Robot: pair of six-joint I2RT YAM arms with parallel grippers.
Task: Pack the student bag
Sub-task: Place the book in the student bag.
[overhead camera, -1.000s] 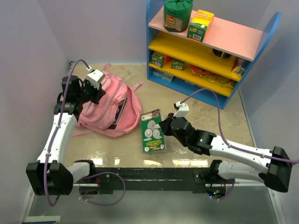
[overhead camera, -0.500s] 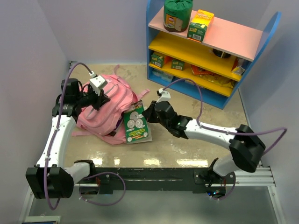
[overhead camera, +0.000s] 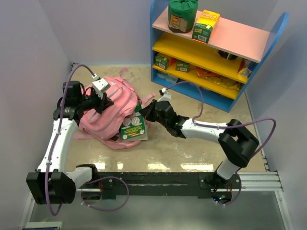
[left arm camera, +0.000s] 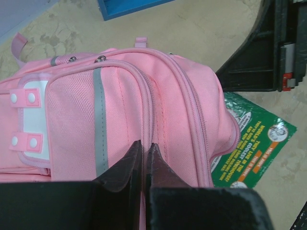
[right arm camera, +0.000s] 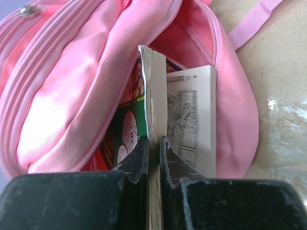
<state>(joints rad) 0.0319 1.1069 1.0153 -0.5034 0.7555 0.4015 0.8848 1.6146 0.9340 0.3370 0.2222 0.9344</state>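
The student bag is a pink backpack lying on the floor at the left, mouth facing right. My left gripper sits on top of it, shut on a fold of its pink fabric beside a zipper seam. My right gripper is shut on the edge of a green activity book. The book's far end is pushed into the bag's open mouth. In the right wrist view the book stands edge-on between the fingers, with a white line-drawing page beside it.
A blue shelf unit with pink and yellow shelves stands at the back right, holding a green pouch, a yellow-green box and small packets. Walls close in on the left and right. A pink strap trails beside the bag.
My right gripper carried the green book left from the open floor into the bag's mouth. My left gripper shifted slightly right, still pinching the bag.
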